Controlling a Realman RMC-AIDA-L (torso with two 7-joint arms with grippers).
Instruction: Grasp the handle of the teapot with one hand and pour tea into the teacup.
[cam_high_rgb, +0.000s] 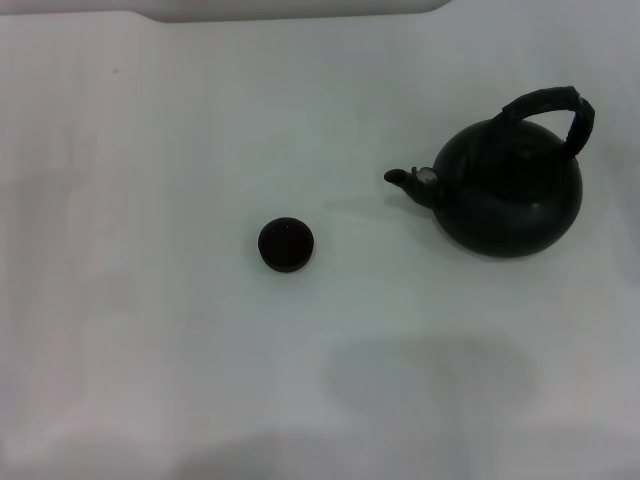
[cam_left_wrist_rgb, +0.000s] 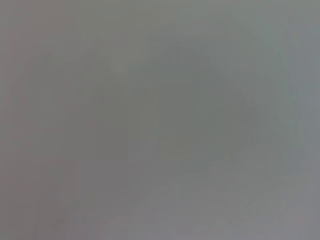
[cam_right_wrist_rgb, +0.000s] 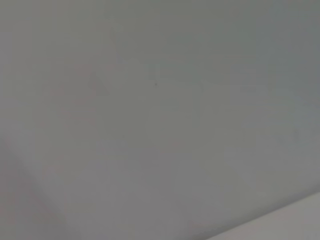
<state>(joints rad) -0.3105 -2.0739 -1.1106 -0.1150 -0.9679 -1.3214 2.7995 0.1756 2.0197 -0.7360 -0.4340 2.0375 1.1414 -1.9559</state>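
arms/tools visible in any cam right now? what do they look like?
Nothing to describe: neither arm nor tool shows in any view. The head view holds only the large round matte black teapot with its thick wrapped arched handle, and the tiny dark round teacup, on a white table. Both wrist views show only a blank grey surface.

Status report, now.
Neither gripper in view. Teapot upright on the table, handle free, spout toward teacup. Nothing between them.

The plain white table (cam_high_rgb: 150, 350) carries 2 things standing well apart: the black teapot (cam_high_rgb: 510, 195), upright, and the small dark teacup (cam_high_rgb: 286, 244) off its spout side.
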